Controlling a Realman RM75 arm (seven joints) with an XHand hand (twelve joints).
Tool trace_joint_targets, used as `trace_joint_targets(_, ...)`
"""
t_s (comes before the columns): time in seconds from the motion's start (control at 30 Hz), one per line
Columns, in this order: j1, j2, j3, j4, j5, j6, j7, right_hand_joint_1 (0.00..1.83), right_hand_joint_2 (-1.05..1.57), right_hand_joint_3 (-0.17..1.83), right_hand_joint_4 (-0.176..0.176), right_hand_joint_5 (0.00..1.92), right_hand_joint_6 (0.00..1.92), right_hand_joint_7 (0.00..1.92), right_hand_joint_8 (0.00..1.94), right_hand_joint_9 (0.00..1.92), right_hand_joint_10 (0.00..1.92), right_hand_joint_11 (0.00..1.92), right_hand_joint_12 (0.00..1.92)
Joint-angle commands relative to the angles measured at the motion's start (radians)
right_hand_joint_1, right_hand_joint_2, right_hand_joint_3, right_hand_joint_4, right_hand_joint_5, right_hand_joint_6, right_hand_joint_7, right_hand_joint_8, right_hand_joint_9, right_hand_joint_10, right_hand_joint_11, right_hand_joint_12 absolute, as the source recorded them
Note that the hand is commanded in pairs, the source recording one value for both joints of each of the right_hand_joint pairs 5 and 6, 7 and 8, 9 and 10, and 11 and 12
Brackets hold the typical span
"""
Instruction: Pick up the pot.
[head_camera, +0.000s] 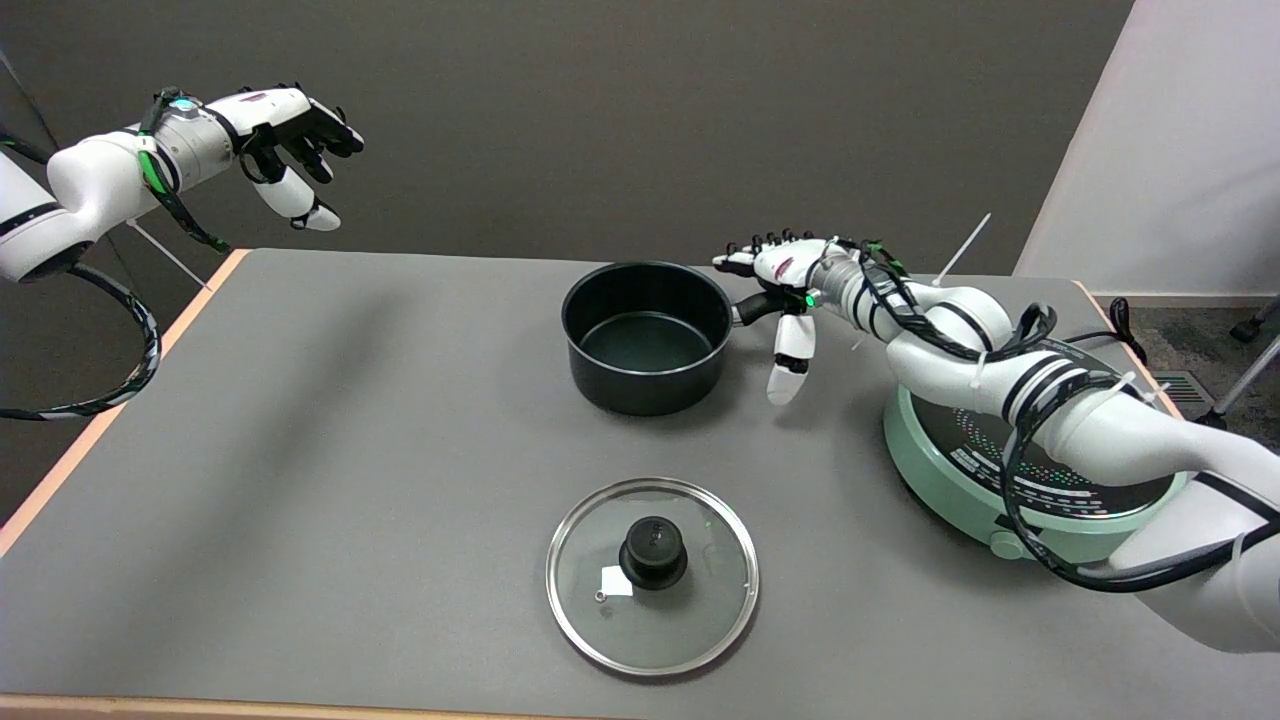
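Pot (647, 338) sits upright on the table (300, 450), its lid (652, 574) lying apart in front. Right hand (785, 290) hovers at the handle (752, 309), fingers above and thumb below, spread, gripping nothing. Best to slide further along the handle toward the pot wall, close firmly around it, then lift level so the pot does not tip.

A single head view looks down and across the table (300, 450) from above its near edge, facing the far edge and the dark wall (620, 120) behind. It stands far enough back to take in nearly the whole tabletop; the near corners are cut off.
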Motion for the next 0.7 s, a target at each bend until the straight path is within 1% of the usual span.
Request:
trace_joint_targets(0.03, -0.010, 0.004, 0.003, -0.007, -0.001, 0.009, -0.001, 1.15, -0.60, 1.02, 0.176, 0.12, 0.12, 0.12, 0.12, 0.12, 0.12, 0.12, 0.12)
trace_joint_targets(0.07, -0.009, 0.004, 0.003, -0.007, -0.001, 0.009, -0.001, 1.15, -0.60, 1.12, 0.176, 0.16, 0.16, 0.16, 0.16, 0.16, 0.16, 0.16, 0.16)
trace_joint_targets(0.13, -0.007, 0.003, 0.003, -0.007, -0.001, 0.009, 0.000, 1.15, -0.59, 1.22, 0.176, 0.23, 0.23, 0.23, 0.23, 0.23, 0.23, 0.23, 0.23)
trace_joint_targets(0.3, -0.004, 0.002, 0.000, -0.011, 0.000, 0.019, 0.000, 1.13, -0.53, 1.29, 0.176, 0.46, 0.46, 0.46, 0.46, 0.46, 0.46, 0.46, 0.46)
trace_joint_targets(0.33, -0.003, 0.001, 0.000, -0.011, 0.000, 0.021, -0.001, 1.12, -0.51, 1.31, 0.176, 0.59, 0.59, 0.59, 0.59, 0.59, 0.59, 0.59, 0.59)
trace_joint_targets(0.37, -0.002, 0.001, 0.000, -0.011, 0.000, 0.021, -0.001, 1.10, -0.46, 1.27, 0.176, 0.72, 0.72, 0.72, 0.72, 0.72, 0.72, 0.72, 0.72)
trace_joint_targets(0.4, -0.002, 0.001, 0.001, -0.011, 0.000, 0.021, -0.001, 1.07, -0.40, 1.19, 0.176, 0.83, 0.83, 0.83, 0.83, 0.83, 0.83, 0.83, 0.83)
trace_joint_targets(0.43, -0.001, 0.001, 0.002, -0.011, 0.000, 0.022, -0.001, 1.07, -0.38, 1.16, 0.176, 0.87, 0.87, 0.87, 0.87, 0.87, 0.87, 0.87, 0.87)
trace_joint_targets(0.47, 0.000, 0.001, 0.002, -0.012, -0.001, 0.024, -0.001, 1.08, -0.29, 1.03, 0.045, 0.98, 0.98, 0.98, 0.98, 0.98, 0.98, 0.98, 0.98)
trace_joint_targets(0.5, 0.001, 0.001, 0.002, -0.013, -0.001, 0.027, -0.001, 1.08, -0.24, 0.94, 0.014, 1.05, 1.05, 1.05, 1.05, 1.05, 1.05, 1.05, 1.05)
trace_joint_targets(0.53, 0.003, 0.000, 0.003, -0.013, -0.001, 0.029, -0.001, 1.08, -0.19, 0.88, -0.001, 1.10, 1.10, 1.10, 1.10, 1.10, 1.10, 1.10, 1.10)
trace_joint_targets(0.6, 0.006, 0.000, 0.003, -0.013, 0.000, 0.030, -0.001, 1.12, -0.03, 0.63, -0.061, 1.31, 1.31, 1.31, 1.31, 1.31, 1.31, 1.31, 1.31)
trace_joint_targets(0.63, 0.008, -0.001, 0.003, -0.013, 0.000, 0.030, -0.001, 1.14, 0.03, 0.59, -0.086, 1.41, 1.41, 1.41, 1.41, 1.41, 1.41, 1.41, 1.41)
trace_joint_targets(0.67, 0.008, -0.002, 0.003, -0.013, 0.000, 0.030, -0.001, 1.15, 0.06, 0.58, -0.097, 1.48, 1.48, 1.48, 1.48, 1.48, 1.48, 1.48, 1.48)
trace_joint_targets(0.7, 0.010, -0.002, 0.003, -0.013, 0.001, 0.032, -0.001, 1.16, 0.09, 0.59, -0.095, 1.53, 1.53, 1.53, 1.53, 1.53, 1.53, 1.53, 1.53)
